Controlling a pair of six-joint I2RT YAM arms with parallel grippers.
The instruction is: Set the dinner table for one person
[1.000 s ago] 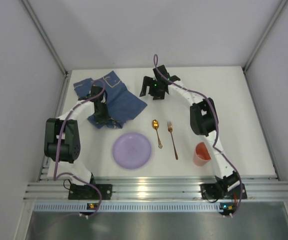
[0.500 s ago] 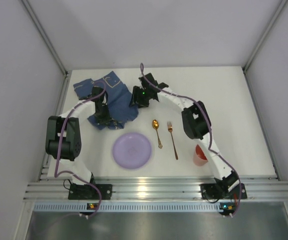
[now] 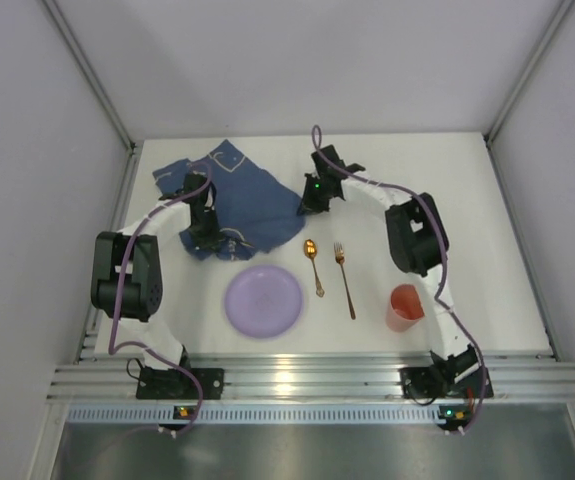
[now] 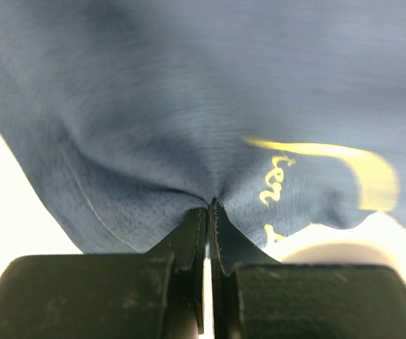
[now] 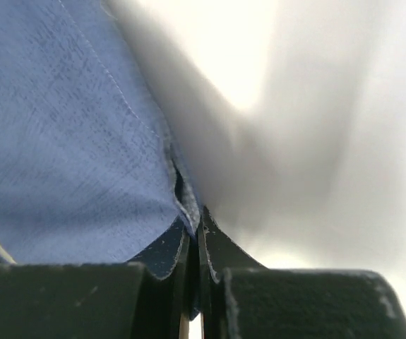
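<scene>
A dark blue cloth placemat (image 3: 247,195) with pale line drawings lies rumpled at the back left of the white dinner table (image 3: 477,210). My left gripper (image 3: 204,232) is shut on its near-left part; the cloth (image 4: 188,106) bunches between the jaws (image 4: 208,206). My right gripper (image 3: 310,203) is shut on the placemat's right edge (image 5: 68,141), the hem pinched between its jaws (image 5: 197,224). A purple plate (image 3: 263,300), a gold spoon (image 3: 313,264), a gold fork (image 3: 345,280) and a red cup (image 3: 404,306) sit toward the front.
A ribbed aluminium rail (image 3: 317,380) runs along the near edge with both arm bases on it. Grey walls close in the table on the left, right and back.
My right gripper swung left to the placemat's right edge, closed on it and pulled it back to the right, spreading the cloth. The left gripper stayed shut on the cloth.
</scene>
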